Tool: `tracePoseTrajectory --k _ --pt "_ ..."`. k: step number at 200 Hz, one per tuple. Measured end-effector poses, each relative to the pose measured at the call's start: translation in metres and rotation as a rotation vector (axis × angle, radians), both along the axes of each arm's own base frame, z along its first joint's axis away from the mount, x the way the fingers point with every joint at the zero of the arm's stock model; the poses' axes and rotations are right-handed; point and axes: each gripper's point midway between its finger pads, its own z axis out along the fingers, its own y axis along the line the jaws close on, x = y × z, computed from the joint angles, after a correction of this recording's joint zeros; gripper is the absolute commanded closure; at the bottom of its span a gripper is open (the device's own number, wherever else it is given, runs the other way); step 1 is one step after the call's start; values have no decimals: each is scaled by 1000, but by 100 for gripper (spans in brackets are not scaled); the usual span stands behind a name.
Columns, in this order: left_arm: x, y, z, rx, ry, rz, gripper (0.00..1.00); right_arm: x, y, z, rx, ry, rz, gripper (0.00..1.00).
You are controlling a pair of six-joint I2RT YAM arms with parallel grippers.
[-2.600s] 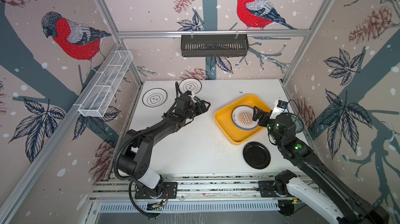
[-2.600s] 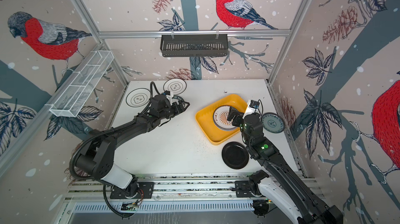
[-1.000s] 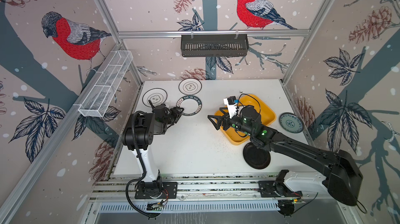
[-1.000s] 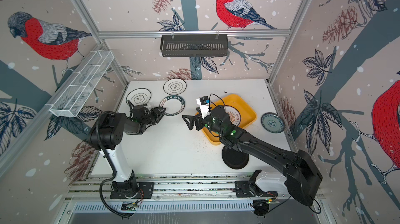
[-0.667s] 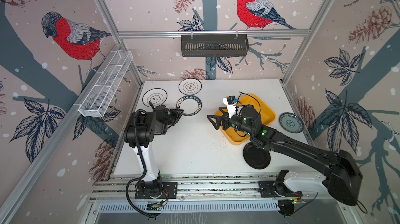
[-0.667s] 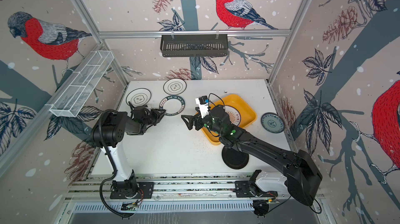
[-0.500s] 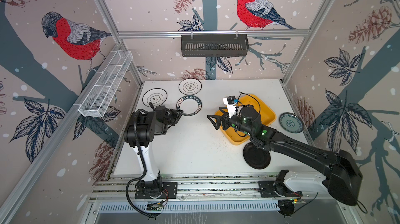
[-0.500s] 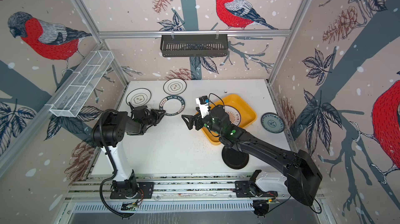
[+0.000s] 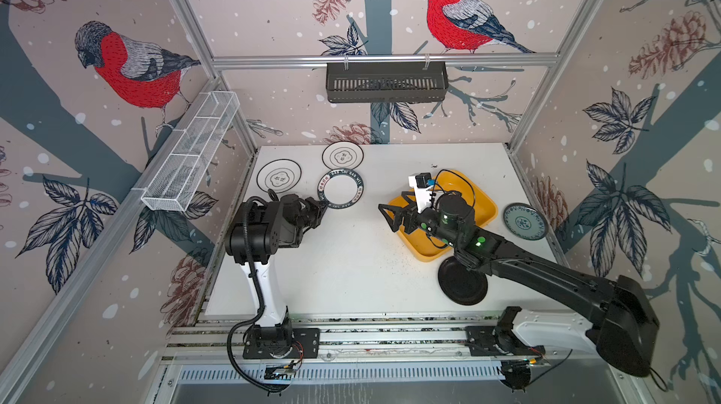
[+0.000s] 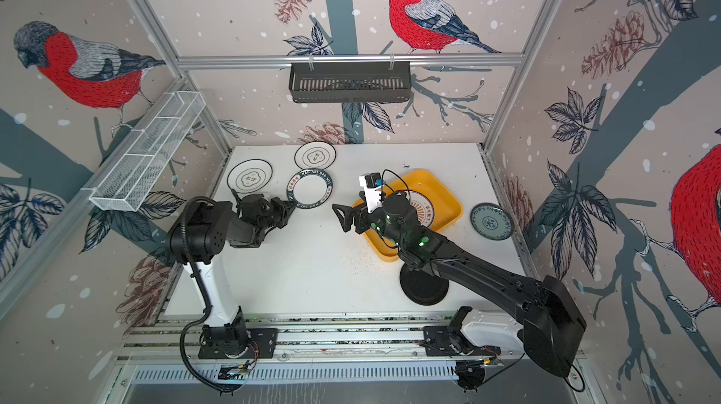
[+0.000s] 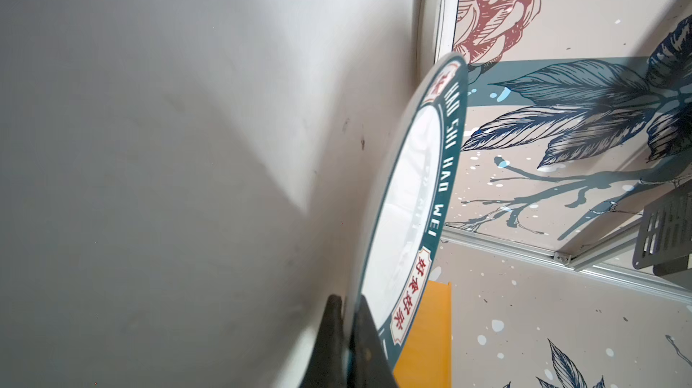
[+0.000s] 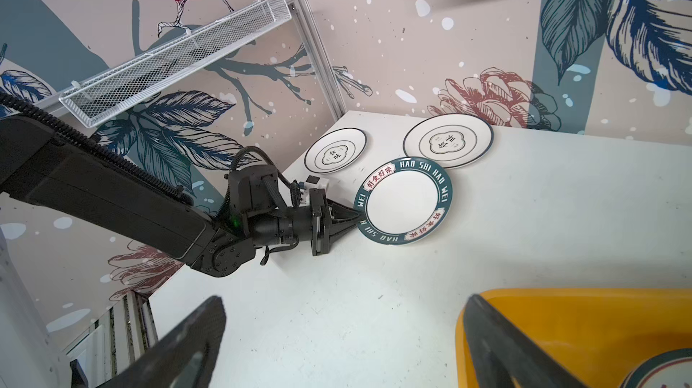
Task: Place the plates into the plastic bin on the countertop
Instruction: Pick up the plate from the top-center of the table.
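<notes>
Pickup: left fingers (image 12: 342, 214) clamp the rim of the lettered plate (image 9: 343, 190) toward the back-left corner of the table (image 9: 351, 265); right fingers (image 12: 194, 330) stand open beside the plastic bin (image 9: 483, 211); next, probably a release back onto the table.

Yellow bin (image 9: 483, 207) sits right side of the white counter (image 9: 343, 265), sunburst plate (image 10: 425, 209) flat inside. A black plate (image 9: 462, 293) lies near its front corner, blue-green plate (image 9: 524, 221) beside it. Back left: lettered plate (image 9: 342, 190), rim against one flower plate (image 9: 342, 155), second flower plate (image 9: 279, 176) alongside.
</notes>
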Motion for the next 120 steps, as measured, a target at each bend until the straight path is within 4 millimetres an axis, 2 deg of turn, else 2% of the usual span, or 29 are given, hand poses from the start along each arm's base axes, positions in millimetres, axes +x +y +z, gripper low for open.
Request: tracePoseTrajectory --k 36,54,96,120 --pt "-5 2 4 4 6 13 100 2 -7 1 4 -2 -34 0" --pt "-8 2 12 2 -3 18 100 2 -10 1 5 -5 -46 0" --pt "-11 0 51 22 -82 3 100 3 -16 7 11 -17 -71 0" --pt "-17 -17 70 41 -113 -46 100 5 -21 11 19 -28 -84 0"
